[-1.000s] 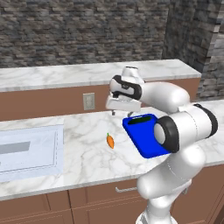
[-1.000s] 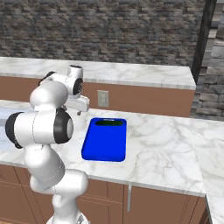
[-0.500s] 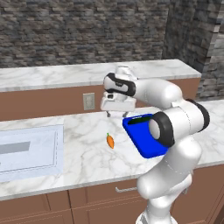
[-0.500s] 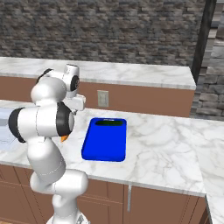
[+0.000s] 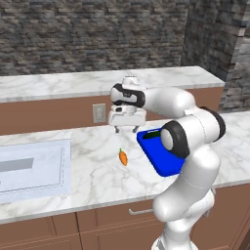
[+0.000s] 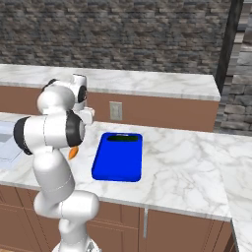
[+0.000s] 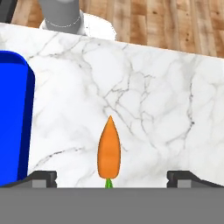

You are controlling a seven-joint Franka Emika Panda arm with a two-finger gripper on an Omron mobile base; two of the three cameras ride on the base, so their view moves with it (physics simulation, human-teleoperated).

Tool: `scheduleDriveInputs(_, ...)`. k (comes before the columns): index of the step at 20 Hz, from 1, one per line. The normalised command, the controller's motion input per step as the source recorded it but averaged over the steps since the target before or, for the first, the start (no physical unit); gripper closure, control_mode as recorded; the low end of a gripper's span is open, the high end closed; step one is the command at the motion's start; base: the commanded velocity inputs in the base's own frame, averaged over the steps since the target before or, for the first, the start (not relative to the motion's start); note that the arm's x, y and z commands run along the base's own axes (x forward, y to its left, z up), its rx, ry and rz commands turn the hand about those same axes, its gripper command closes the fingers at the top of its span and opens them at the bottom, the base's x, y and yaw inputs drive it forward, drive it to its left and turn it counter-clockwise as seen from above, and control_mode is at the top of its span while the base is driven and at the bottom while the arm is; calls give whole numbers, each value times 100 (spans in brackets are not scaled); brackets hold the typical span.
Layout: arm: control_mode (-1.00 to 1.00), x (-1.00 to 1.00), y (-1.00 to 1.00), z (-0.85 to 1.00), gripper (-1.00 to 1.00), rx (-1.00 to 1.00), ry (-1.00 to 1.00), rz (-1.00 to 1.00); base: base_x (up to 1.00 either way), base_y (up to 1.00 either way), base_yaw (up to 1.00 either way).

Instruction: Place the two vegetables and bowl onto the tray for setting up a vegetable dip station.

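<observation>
Over the last second I swing the wide-open, empty jaws [image 5: 125, 130] across the white marble counter [image 5: 93, 168] until the small orange carrot [image 5: 123, 157] lies below, centred between them, beside the bright blue tray [image 6: 118, 156], ready for descent.

The white arm with dark joints bends forward from its base, elbow raised, and its two-finger gripper [image 5: 125, 130] points straight down, jaws spread wide, holding nothing.
</observation>
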Motion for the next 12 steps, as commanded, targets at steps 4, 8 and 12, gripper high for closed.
scheduleDriveInputs(4, -100, 13, 8, -33, -100, 0, 0, 5, 0, 0, 0)
scheduleDriveInputs(8, -100, 14, 1, -34, -100, 0, 0, 5, 0, 0, 0)
scheduleDriveInputs(12, -100, 7, 0, -32, -100, 0, 0, 6, 0, 0, 0)
